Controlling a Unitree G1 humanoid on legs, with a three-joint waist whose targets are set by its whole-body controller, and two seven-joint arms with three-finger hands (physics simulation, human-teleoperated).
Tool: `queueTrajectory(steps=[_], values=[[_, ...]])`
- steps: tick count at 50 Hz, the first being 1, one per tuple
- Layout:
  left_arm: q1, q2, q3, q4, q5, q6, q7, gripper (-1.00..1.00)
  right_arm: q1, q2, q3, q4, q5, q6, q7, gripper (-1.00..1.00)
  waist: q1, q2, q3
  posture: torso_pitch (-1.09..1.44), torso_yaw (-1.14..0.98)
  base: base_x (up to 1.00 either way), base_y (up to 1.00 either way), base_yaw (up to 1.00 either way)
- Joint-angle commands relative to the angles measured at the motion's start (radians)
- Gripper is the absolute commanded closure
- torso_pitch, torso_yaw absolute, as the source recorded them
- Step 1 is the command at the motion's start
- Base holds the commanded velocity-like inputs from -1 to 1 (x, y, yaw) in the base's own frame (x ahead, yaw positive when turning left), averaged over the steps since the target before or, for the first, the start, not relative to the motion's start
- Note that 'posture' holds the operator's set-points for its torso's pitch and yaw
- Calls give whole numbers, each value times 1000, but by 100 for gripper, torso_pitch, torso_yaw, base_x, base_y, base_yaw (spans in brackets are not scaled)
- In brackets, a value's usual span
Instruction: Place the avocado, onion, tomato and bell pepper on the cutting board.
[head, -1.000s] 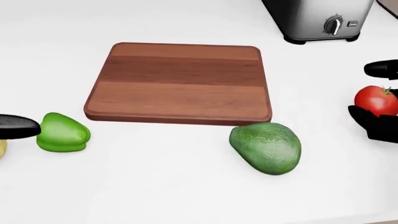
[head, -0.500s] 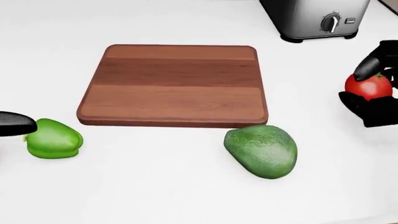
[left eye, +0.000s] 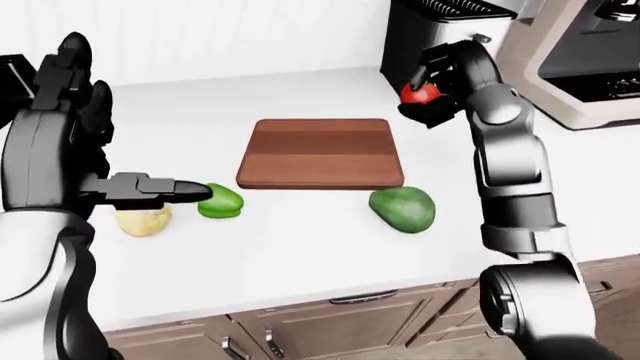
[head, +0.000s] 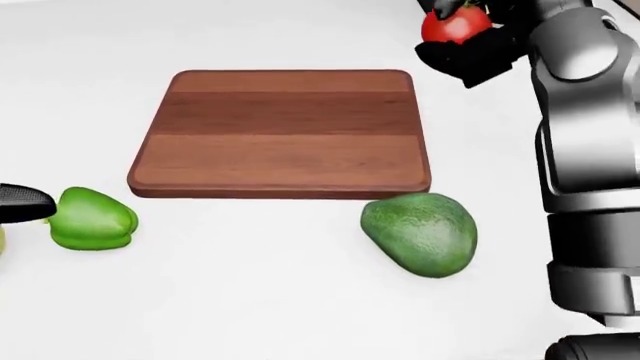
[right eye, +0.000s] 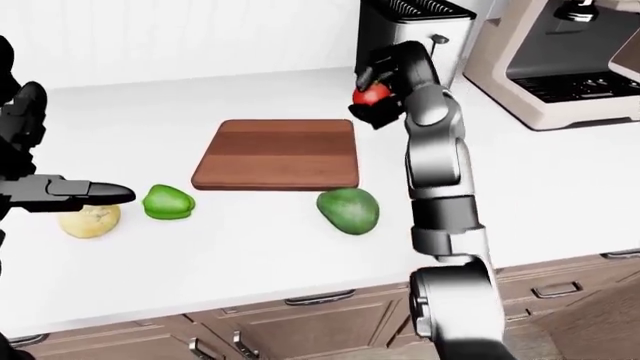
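— White worktop (left eye: 300, 232) is carrying everything, with cabinets below. What are you seeing at the left?

— I'm holding my left hand (left eye: 150, 189) out flat, fingers straight and gripping nothing, just above the pale onion (left eye: 143, 220). Its tip is reaching toward the bell pepper (head: 92, 218), which is lying just beside it, off the board. I judge I'm keeping it there ready for those two.

— And the middle?

— Nothing is sitting on the cutting board (head: 283, 133) yet. The avocado (head: 421, 233) is resting on the worktop just off the board's lower right corner.

— The right side?

— My right hand (head: 462, 37) is gripping the tomato (head: 452, 25), fingers wrapped round it, carrying it in the air by the board's upper right corner, near the steel appliance (right eye: 410, 30). I'm keeping it lifted, I think, so it passes over the edge rather than knocking it. A coffee machine (right eye: 560, 60) is standing farther right.
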Motion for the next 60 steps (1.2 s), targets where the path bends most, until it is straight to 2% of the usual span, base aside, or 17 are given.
queueTrajectory(steps=[1,5,17,24,37,47,60], values=[[-26,16,10,-23,4,-20,6,-100,-76,-8,-8,33,4,-88,-30,81,-2,3,-28,0,0,0,0,0],[-36,20,3,-15,6,-19,9,-100,-156,5,4,200,15,-177,-50,81,-3,7,-28,0,0,0,0,0],[-22,17,12,-28,8,-18,-1,-100,-298,50,30,549,27,-366,-68,81,-6,14,-30,0,0,0,0,0],[-10,11,9,-28,11,-28,1,-100,-325,77,37,658,31,-430,-77,80,-6,16,-30,0,0,0,0,0],[-7,7,13,-23,19,-36,-5,-100,-334,125,48,726,34,-480,-71,73,-6,19,-31,0,0,0,0,0],[-14,13,12,-23,18,-30,-6,-100,-312,130,54,709,25,-469,-55,39,-5,18,-30,0,0,0,0,0],[-5,11,10,-31,24,-33,-15,-100,-288,138,59,714,2,-473,-49,14,-6,19,-31,0,0,0,0,0]])
